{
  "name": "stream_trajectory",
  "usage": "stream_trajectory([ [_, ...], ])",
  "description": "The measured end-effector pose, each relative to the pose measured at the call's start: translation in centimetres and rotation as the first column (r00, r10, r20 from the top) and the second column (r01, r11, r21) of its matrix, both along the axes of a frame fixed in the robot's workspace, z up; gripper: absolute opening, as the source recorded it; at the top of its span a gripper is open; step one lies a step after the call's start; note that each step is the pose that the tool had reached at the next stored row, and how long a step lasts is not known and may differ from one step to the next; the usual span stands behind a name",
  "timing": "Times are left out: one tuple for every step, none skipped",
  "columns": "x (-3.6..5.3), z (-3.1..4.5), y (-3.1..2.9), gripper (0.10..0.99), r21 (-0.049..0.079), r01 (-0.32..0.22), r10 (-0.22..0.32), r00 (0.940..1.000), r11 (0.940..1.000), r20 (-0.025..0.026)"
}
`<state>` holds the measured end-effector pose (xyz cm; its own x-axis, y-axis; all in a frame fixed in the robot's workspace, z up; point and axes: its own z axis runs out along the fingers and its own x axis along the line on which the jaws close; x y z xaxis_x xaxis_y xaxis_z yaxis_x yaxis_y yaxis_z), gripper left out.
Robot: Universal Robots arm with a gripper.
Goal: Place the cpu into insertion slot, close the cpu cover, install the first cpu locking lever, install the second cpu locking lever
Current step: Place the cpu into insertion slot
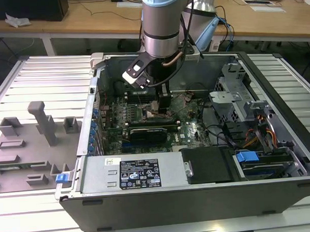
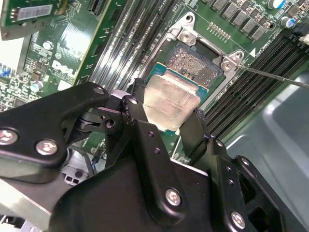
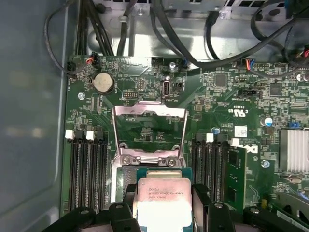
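Note:
My gripper [image 2: 166, 116] is shut on the cpu [image 2: 170, 100], a flat square chip with a dull silver top, its black fingers [image 2: 137, 108] pressing two opposite edges. The cpu hangs slightly tilted over the near edge of the insertion slot [image 2: 199, 62], whose pale contact field lies bare; I cannot tell if they touch. In the first wrist view the cpu [image 3: 161, 197] sits just short of the cpu cover [image 3: 149, 112], a silver frame swung open and standing away from the slot. A thin locking lever [image 2: 273, 77] stands loose beside the slot. In the exterior view the gripper [image 1: 157, 110] reaches into the computer case.
Long black memory slots [image 3: 87, 169] flank the slot on both sides, with a green card [image 3: 235, 176] standing in one. Black cables [image 3: 203, 43] run along the case wall. A power supply [image 1: 141, 172] and drive bays [image 1: 258, 143] crowd the case. Grey fixtures [image 1: 40, 122] stand at the exterior view's left.

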<state>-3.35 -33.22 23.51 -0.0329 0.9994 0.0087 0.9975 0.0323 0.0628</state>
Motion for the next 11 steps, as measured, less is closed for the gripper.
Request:
stream_trajectory([
  [-0.04, -0.07, 0.05, 0.541, 0.000, 0.000, 0.000, 1.0000, 1.0000, 0.0000],
  [-0.12, -0.17, 0.14, 0.541, 0.000, 0.000, 0.000, 1.0000, 1.0000, 0.0001],
  [-0.18, -0.22, 0.20, 0.541, 0.000, 0.000, 0.000, 1.0000, 1.0000, 0.0001],
  [-0.34, -0.38, 0.37, 0.541, 0.000, 0.000, 0.000, 1.0000, 1.0000, 0.0001],
  [-0.42, -0.52, 0.46, 0.541, 0.000, 0.000, 0.000, 1.0000, 1.0000, 0.0000],
  [-0.47, -0.62, 0.50, 0.541, 0.000, 0.000, 0.000, 1.0000, 1.0000, 0.0000],
  [-0.50, -0.71, 0.55, 0.541, 0.000, 0.000, 0.000, 1.0000, 1.0000, 0.0000],
  [-0.55, -0.84, 0.64, 0.541, 0.000, 0.000, 0.000, 1.0000, 1.0000, 0.0000],
  [-0.58, -0.94, 0.72, 0.541, 0.000, 0.000, 0.000, 1.0000, 1.0000, 0.0000],
  [-0.61, -1.01, 0.78, 0.541, 0.000, 0.000, 0.000, 1.0000, 1.0000, 0.0001],
  [-0.64, -1.07, 0.86, 0.541, 0.000, 0.000, 0.000, 1.0000, 1.0000, 0.0001],
])
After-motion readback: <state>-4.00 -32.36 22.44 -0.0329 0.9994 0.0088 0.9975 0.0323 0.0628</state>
